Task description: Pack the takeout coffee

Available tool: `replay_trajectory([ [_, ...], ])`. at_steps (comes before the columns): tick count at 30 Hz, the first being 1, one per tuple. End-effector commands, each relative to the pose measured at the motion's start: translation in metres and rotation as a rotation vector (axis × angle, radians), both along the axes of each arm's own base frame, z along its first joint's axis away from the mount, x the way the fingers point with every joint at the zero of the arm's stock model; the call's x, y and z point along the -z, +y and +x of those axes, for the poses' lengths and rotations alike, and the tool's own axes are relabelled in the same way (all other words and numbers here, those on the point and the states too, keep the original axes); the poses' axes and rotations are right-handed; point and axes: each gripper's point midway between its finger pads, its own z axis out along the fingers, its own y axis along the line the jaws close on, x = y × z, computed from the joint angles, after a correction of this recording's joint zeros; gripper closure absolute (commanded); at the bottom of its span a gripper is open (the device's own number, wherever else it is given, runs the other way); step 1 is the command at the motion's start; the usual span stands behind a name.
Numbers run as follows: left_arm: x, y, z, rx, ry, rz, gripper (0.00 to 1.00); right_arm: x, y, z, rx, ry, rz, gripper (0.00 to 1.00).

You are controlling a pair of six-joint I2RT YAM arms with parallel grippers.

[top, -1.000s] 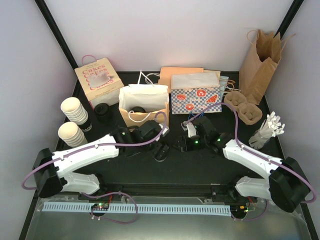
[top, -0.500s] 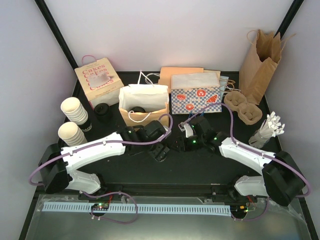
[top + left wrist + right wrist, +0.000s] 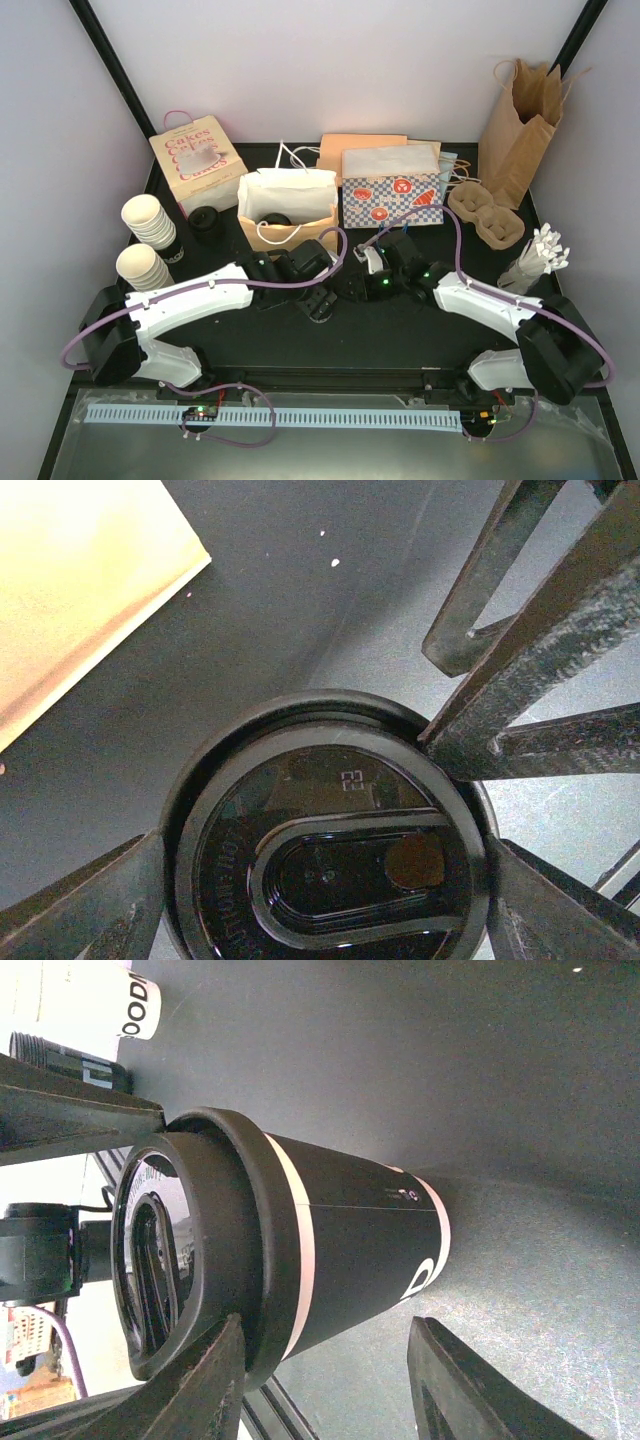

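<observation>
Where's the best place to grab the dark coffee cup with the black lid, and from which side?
Grip the coffee cup just under its black lid, coming straight down from above. It stands upright, its round wall narrows toward the base, and the lid's overhanging rim would likely keep fingers from slipping off. The left gripper hangs over it, a finger on either side.

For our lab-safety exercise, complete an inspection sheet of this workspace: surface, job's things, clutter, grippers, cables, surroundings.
Surface: black table, a few white specks.
Job's things: lidded coffee cup, upright between the grippers.
Clutter: open paper bag, stacked cups, cake box, checkered box, cup carrier, brown bag.
Grippers: left gripper straddles the lid at its rim, grip uncertain; right gripper stands open beside the cup.
Cables: purple cables arch over both arms.
Surroundings: pale walls, black corner posts.
</observation>
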Motion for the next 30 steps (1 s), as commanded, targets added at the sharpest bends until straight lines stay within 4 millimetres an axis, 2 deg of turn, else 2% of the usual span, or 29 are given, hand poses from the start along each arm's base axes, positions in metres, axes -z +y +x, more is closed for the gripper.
replay_trajectory([
  [1, -0.002, -0.006, 0.001, 0.023, 0.007, -0.005, 0.14, -0.003, 0.006, 0.005, -0.005, 0.003, 0.021, 0.52],
  [5, 0.005, -0.005, -0.002, 0.03, 0.028, 0.0, 0.16, 0.015, 0.0, -0.001, -0.01, 0.038, -0.024, 0.52],
  [11, 0.013, -0.004, -0.006, 0.029, 0.047, 0.001, 0.16, 0.056, -0.014, -0.015, 0.0, 0.109, -0.099, 0.53],
  [13, 0.014, -0.004, -0.007, 0.028, 0.05, 0.001, 0.16, 0.06, -0.017, -0.016, 0.009, 0.109, -0.106, 0.54],
  [15, 0.014, -0.003, -0.007, 0.029, 0.052, 0.001, 0.16, 0.056, -0.016, -0.014, 0.015, 0.096, -0.096, 0.54],
  [24, 0.017, -0.001, -0.008, 0.024, 0.056, 0.006, 0.17, 0.012, -0.002, 0.016, 0.036, -0.009, -0.059, 0.55],
  [30, 0.017, 0.0, -0.009, 0.015, 0.058, 0.004, 0.17, -0.015, -0.006, 0.028, 0.056, -0.076, -0.043, 0.55],
])
